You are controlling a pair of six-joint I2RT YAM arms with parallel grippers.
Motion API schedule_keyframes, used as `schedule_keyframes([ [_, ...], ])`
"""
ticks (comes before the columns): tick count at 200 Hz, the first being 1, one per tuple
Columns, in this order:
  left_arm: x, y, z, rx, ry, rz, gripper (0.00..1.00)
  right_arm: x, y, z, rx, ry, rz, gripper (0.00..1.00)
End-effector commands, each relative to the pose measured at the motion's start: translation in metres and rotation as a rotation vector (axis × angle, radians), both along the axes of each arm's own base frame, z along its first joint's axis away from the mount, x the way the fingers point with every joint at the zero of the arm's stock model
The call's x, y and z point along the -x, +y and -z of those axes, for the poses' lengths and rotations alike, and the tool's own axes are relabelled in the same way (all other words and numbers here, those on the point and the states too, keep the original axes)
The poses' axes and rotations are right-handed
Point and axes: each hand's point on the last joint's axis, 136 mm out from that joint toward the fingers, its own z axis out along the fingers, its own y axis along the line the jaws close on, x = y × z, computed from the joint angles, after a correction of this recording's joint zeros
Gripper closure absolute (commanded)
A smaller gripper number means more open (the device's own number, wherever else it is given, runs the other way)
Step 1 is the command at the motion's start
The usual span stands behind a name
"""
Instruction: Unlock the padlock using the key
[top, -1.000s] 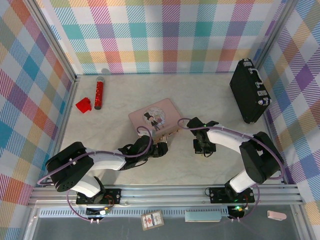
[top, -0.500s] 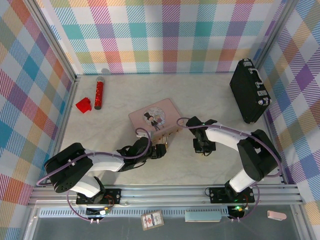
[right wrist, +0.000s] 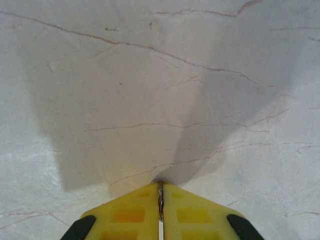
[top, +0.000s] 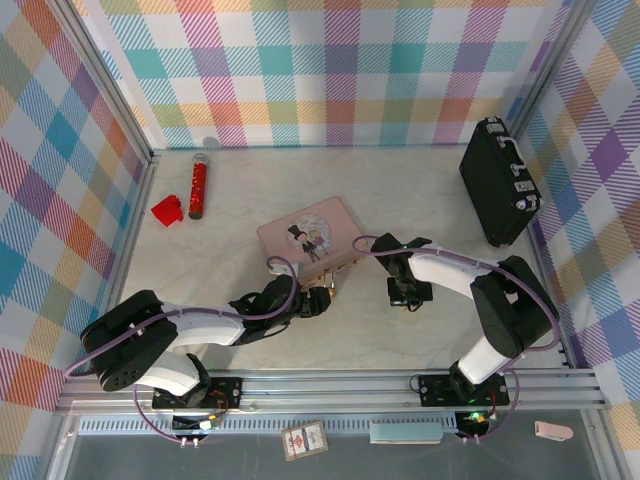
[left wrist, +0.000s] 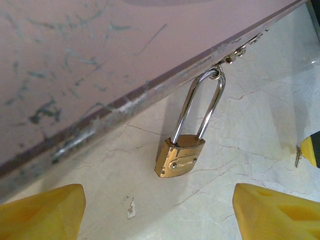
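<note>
The brass padlock (left wrist: 179, 156) hangs over the marble table, its silver shackle (left wrist: 202, 102) hooked through the hasp of the pink tin (left wrist: 100, 60). My left gripper (left wrist: 160, 215) is open, its yellow fingertips (left wrist: 45, 212) spread wide just short of the lock body with nothing between them. From above, that gripper (top: 320, 298) sits at the near edge of the tin (top: 310, 232). My right gripper (right wrist: 160, 187) is shut on the key (right wrist: 160, 200), a thin metal edge pinched between the yellow pads, low over bare table. From above, the right gripper (top: 408, 300) is right of the padlock (top: 328, 288).
A black case (top: 498, 182) stands at the back right by the wall. A red cylinder (top: 198, 186) and a small red piece (top: 167, 209) lie at the back left. Plaid walls close in three sides.
The right jaws have pinched tighter on the key and shifted slightly left. The left arm has eased a little away from the padlock, its gripper still open.
</note>
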Motion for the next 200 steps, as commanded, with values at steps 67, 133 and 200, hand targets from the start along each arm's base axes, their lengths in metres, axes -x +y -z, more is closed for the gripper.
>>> schedule_keyframes([
  [67, 0.002, 0.007, -0.012, 0.017, -0.035, -0.013, 0.21, -0.003, 0.010, -0.036, -0.126, -0.123, 0.012, 1.00],
  [133, 0.001, -0.001, -0.055, 0.122, -0.117, 0.018, 0.21, 0.000, 0.070, -0.088, -0.652, -0.291, 0.110, 1.00],
  [200, 0.012, -0.011, -0.106, 0.337, -0.148, 0.057, 0.29, -0.017, 0.113, -0.163, -0.997, -0.402, 0.137, 1.00],
])
